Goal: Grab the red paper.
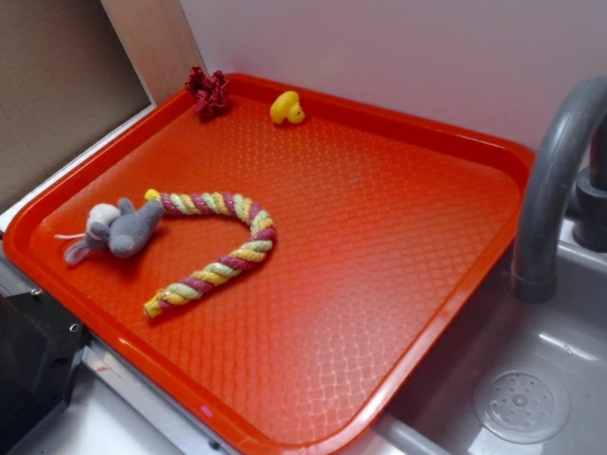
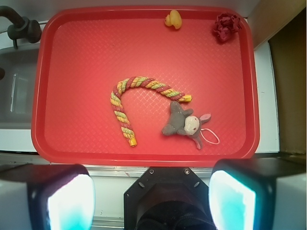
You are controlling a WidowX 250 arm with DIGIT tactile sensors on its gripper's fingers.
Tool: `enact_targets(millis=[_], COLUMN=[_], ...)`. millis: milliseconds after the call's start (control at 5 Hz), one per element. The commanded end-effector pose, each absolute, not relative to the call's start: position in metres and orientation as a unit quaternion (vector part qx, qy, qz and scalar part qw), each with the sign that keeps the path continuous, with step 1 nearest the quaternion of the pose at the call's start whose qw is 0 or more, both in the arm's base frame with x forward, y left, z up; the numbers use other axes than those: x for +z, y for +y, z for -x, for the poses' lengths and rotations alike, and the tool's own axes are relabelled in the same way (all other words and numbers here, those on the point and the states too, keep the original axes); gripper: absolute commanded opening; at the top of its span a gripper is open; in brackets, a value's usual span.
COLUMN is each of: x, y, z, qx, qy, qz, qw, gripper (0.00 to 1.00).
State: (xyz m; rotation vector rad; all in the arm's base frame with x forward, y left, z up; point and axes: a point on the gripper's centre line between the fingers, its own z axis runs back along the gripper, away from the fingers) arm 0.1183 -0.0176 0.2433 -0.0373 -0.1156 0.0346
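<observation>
Claw (image 2: 152, 199) fingertips cut off below.

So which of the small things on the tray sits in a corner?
The red paper: a dark crinkled wad in the tray's far corner. The yellow duck sits mid-edge.

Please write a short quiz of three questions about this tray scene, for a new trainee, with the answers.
1. True or false: the red paper lies in a corner of the tray.
2. Which thing lies nearest the red paper? A) yellow duck B) twisted rope C) toy mouse
3. Is the gripper open or shut, and does it hold anything?

Key: 1 true; 2 A; 3 open, holding nothing.
</observation>
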Motion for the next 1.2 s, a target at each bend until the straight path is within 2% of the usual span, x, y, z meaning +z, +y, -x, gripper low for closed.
enact_targets(millis=[0, 200, 400, 600, 800, 1000], x=[0.243, 0.216, 0.178, 0.146, 0.120, 0.104], y=[-0.018, -0.005, 0.020, 0.056, 0.088, 0.109], z=[-0.118, -0.143, -0.184, -0.220, -0.253, -0.270], qx=[0.017, 0.145, 0.264, 0.385, 0.494, 0.595], qy=[-0.058, -0.072, -0.096, -0.082, -0.115, -0.140], qz=[0.019, 0.080, 0.053, 0.065, 0.063, 0.044], qw=[0.998, 0.984, 0.958, 0.917, 0.859, 0.790], gripper=[1.00, 1.00, 1.00, 1.00, 1.00, 1.00])
